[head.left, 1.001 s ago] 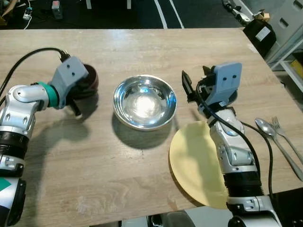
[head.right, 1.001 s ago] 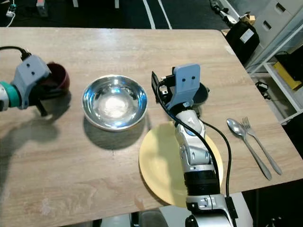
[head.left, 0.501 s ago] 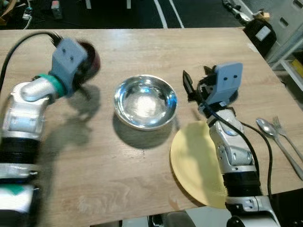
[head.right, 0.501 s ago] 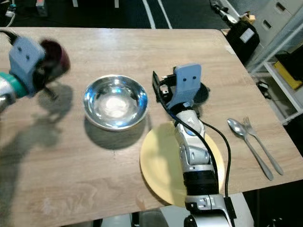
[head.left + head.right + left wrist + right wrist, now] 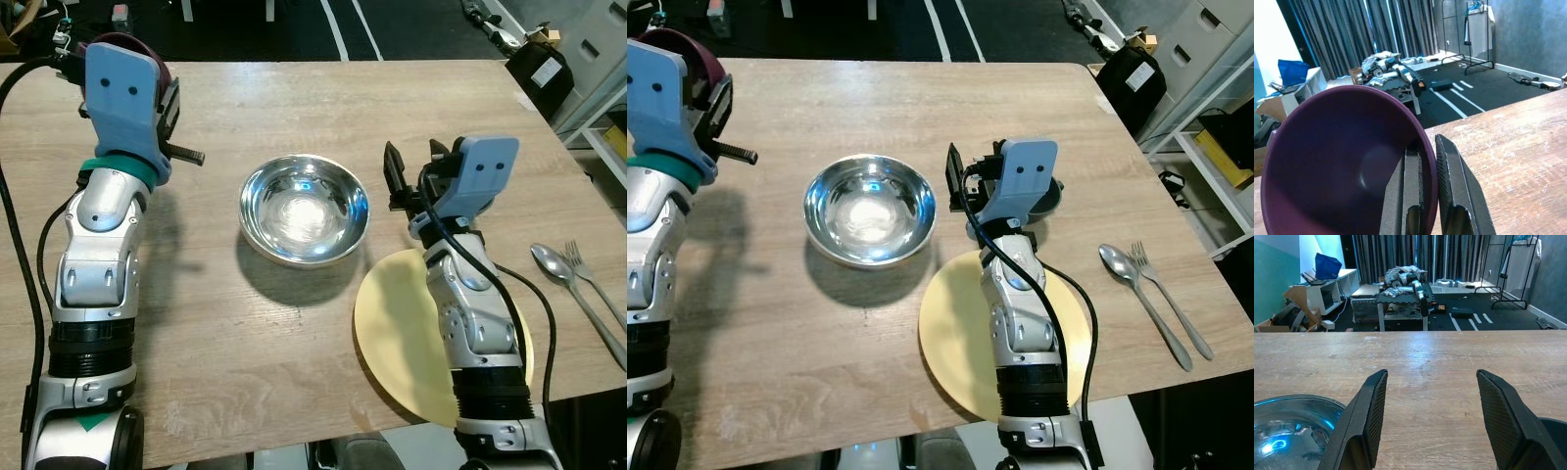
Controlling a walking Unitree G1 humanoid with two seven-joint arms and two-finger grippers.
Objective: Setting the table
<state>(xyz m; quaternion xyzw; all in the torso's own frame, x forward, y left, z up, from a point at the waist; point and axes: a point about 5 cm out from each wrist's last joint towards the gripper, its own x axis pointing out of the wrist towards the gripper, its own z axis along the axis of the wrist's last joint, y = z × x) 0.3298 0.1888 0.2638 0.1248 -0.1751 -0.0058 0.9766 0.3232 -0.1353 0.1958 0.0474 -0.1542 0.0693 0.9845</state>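
— Holding what, the left gripper (image 5: 1425,196)?

— It clamps the rim of a purple bowl (image 5: 1327,161): one black finger is inside the bowl, the other outside, with the wall pinched between them. The bowl is lifted off the wooden table (image 5: 294,323) and is tilted on its side, above the far left part of the table near the far edge.

— And the right gripper (image 5: 1432,416)?

— Its fingers stand wide apart and hold nothing. It is raised over the table, between the steel bowl (image 5: 305,209) and a dark round dish (image 5: 1050,196) that is partly hidden behind the wrist.

— Where are the other table things?

— The steel bowl sits in the middle of the table. The yellow plate (image 5: 397,323) lies flat at the near edge, to the right of the steel bowl, and the right forearm covers a part of it. A spoon (image 5: 1141,299) and a fork (image 5: 1169,299) lie side by side near the right edge, apart from the plate.

— Is there free room?

— Bare wood is between the left arm and the steel bowl, and also along the near edge on the left of the plate.
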